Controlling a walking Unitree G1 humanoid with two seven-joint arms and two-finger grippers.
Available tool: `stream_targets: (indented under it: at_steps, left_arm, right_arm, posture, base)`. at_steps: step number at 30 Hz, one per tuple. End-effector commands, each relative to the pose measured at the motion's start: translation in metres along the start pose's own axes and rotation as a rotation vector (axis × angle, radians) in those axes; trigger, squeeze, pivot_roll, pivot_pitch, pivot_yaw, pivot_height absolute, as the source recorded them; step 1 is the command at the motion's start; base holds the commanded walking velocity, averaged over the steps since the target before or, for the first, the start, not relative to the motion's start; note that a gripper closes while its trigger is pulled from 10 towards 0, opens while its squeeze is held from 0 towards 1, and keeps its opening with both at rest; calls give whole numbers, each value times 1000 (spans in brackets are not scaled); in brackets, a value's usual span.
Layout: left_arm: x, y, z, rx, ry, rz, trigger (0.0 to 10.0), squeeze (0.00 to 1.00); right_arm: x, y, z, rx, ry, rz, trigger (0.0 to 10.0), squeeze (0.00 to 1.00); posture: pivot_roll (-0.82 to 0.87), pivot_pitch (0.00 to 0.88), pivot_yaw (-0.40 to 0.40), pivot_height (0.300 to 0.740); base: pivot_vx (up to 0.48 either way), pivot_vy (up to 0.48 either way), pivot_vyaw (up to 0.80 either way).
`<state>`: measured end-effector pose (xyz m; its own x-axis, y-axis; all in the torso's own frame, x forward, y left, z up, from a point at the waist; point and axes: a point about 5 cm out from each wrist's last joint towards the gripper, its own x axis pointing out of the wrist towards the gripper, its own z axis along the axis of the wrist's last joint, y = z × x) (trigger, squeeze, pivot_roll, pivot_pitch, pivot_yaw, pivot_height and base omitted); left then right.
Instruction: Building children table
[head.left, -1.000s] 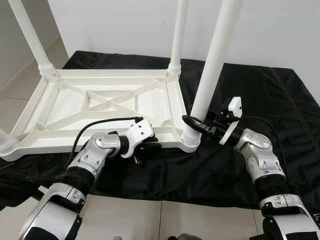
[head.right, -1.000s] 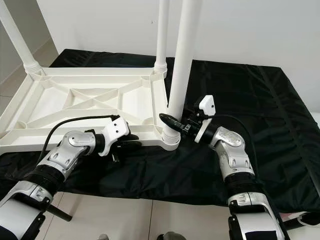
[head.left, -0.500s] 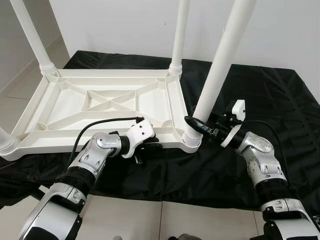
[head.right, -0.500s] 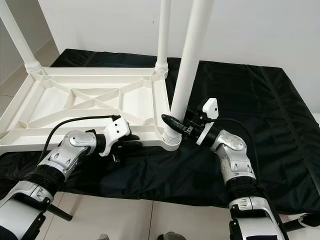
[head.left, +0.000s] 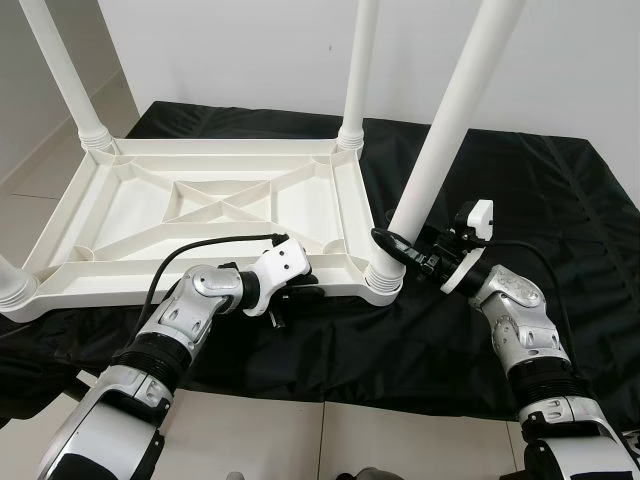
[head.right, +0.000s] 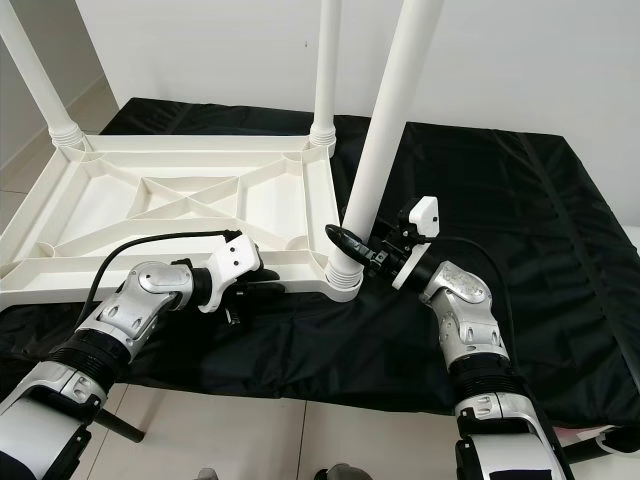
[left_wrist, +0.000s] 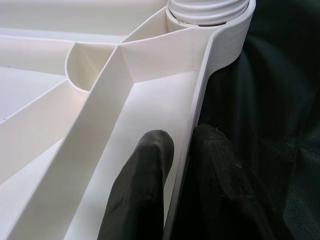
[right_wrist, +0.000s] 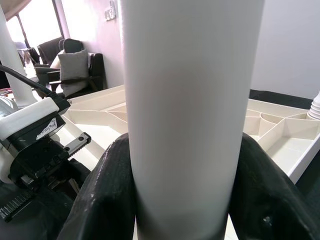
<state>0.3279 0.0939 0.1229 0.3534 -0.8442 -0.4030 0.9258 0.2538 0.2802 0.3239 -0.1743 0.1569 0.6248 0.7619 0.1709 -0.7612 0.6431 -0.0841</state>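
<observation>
- Tabletop (head.left: 200, 205) lay upside down on a black cloth (head.left: 520, 190), three legs standing in its corners.
- Right gripper (head.left: 392, 246) clasped the near leg (head.left: 440, 150) low down, tilted in its socket (head.left: 381, 285).
- Left gripper (left_wrist: 182, 165) pinched the near rim, steadying it.
- Seating this leg seemed the step; next, straighten and twist it home.

the right pincer (right_wrist: 182, 200) clasps the white table leg (right_wrist: 190, 100) between its black fingers (right_wrist: 107, 195).

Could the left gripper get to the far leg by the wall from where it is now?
Probably not: the left gripper is clamped on the tabletop's near rim, and the far leg stands across the whole frame.
</observation>
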Motion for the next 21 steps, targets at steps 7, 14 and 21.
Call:
stream_targets:
  at_steps: [7,14,21]
  left_arm:
    - [3,-10,13,68,-43,-163,10000,0]
    - [3,-10,13,66,-42,-165,10000,0]
    - [4,-10,14,67,-45,-166,10000,0]
  right_arm:
    - [-22,-5,-27,60,145,-119,10000,0]
    - [-16,-7,-12,42,90,-112,10000,0]
    - [-21,4,-27,44,147,-74,10000,0]
  posture:
    - [-85,26,-2,740]
    - [-90,28,1,740]
    - [-88,30,0,740]
  base:
    - [0,0,0]
    - [0,0,0]
    - [0,0,0]
